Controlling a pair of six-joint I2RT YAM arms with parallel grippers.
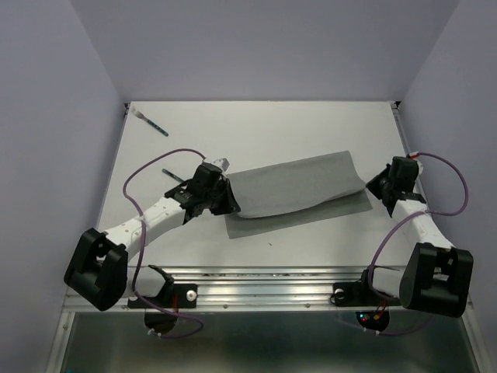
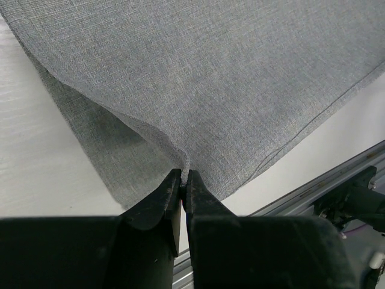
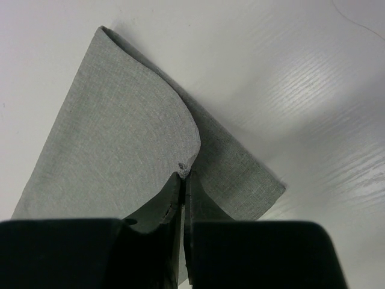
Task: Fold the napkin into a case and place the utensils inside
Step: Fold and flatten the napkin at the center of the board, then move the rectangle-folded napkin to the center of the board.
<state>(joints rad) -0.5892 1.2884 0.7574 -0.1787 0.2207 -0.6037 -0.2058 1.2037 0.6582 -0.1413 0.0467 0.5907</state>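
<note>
Top view: one utensil (image 1: 172, 174) is partly hidden behind the left arm (image 1: 155, 211); only its dark handle shows. The far utensil (image 1: 151, 123) is too small to tell knife from fork.
Left wrist view: napkin (image 2: 204, 78) cut off at top and right edges.
Right wrist view: right gripper (image 3: 183, 177) body covers part of the napkin's near edge.

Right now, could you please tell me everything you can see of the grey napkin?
The napkin is plain mid-grey woven cloth with no pattern, stretched left to right across the middle of the white table. It is partly doubled: a lower layer lies flat on the table, while the upper layer is lifted off it at both ends. The left gripper is shut on its left edge, and the right gripper is shut on a curled right corner.
</note>
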